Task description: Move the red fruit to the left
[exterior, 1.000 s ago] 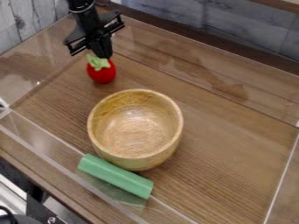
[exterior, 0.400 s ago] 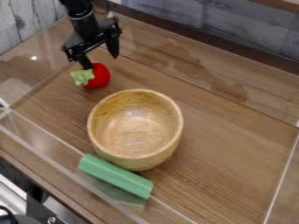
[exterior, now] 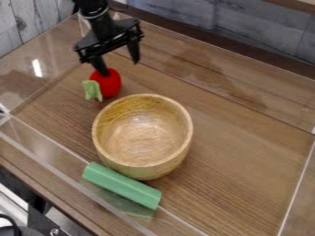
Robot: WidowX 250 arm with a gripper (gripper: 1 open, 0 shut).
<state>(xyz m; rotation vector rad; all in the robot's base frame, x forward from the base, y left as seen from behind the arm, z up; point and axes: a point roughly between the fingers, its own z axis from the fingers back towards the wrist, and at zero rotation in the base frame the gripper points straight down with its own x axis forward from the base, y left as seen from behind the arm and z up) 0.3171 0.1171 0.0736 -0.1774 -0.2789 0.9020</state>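
The red fruit (exterior: 107, 83) lies on the wooden table at the upper left, a light green leaf piece on its left side. It rests just beyond the far-left rim of the wooden bowl (exterior: 143, 135). My gripper (exterior: 110, 57) hangs above the fruit, pointing down, its two black fingers spread wide with nothing between them. The left fingertip reaches down to the top of the fruit.
A long green block (exterior: 121, 185) lies in front of the bowl near the table's front edge. Clear plastic walls (exterior: 37, 147) fence the work area. A grey plank wall runs along the back.
My gripper was shut on the fruit's top; it has opened and shifted right. The fruit now lies free on the table, its leaf turned to the left.
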